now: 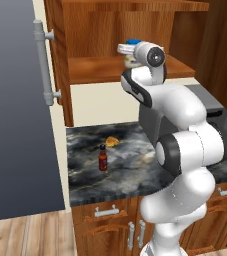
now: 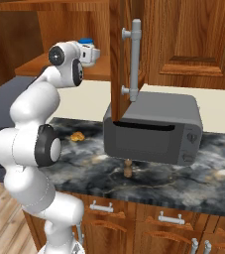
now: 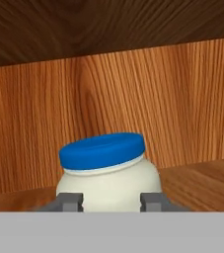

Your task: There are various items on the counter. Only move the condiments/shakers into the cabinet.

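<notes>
1. The gripper (image 3: 108, 201) is inside the cabinet (image 1: 110, 30), its two finger tips in front of the white jar (image 3: 109, 185); it reads as not closed on the jar's belly, below the blue lid (image 3: 102, 150).
2. The jar sits just over the wooden shelf (image 1: 92, 67), near the back wall. Whether its base touches the shelf cannot be told.
3. Handling, as a judgement: squat, rigid, probably light, with smooth rounded sides that could slip. Best held across the widest part, not by the lid.
4. Count: one jar in the cabinet. On the counter (image 1: 85, 187): one red sauce bottle (image 1: 103, 158) upright at the near left, one brown shaker (image 2: 128, 169) in front of the toaster oven (image 2: 153, 130), and one orange-tan food lump (image 1: 112, 141) just beyond the bottle.
5. Two condiments not yet stowed; the lump is to stay.
</notes>
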Controlling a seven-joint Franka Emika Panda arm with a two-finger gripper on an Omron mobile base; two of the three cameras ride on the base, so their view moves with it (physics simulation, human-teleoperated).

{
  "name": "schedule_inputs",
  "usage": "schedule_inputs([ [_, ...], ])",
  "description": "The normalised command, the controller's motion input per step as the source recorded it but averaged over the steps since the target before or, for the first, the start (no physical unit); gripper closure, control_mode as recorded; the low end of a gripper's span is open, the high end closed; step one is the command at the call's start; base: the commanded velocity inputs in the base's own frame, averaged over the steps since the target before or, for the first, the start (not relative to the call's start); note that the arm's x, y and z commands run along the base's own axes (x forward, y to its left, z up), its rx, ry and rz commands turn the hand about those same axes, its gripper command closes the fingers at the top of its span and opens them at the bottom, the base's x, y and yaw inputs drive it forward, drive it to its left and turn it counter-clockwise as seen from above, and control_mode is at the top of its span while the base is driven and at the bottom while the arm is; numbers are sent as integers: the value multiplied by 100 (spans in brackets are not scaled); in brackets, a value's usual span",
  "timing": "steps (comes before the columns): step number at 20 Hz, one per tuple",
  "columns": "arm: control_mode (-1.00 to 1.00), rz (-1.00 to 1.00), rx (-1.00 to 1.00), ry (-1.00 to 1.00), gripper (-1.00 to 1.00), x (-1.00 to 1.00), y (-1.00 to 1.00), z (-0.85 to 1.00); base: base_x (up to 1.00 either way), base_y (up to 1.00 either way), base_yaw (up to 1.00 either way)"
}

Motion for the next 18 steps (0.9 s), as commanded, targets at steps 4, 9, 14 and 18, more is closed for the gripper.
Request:
schedule_inputs([
  [4,-100,0,0,-3,-100,-39,0,0,0,0,0],
  [9,-100,0,0,-4,-100,-97,0,0,0,0,0],
  [14,-100,0,2,-3,-100,-100,0,1,0,0,0],
  [18,-100,0,5,0,-100,-100,0,1,0,0,0],
])
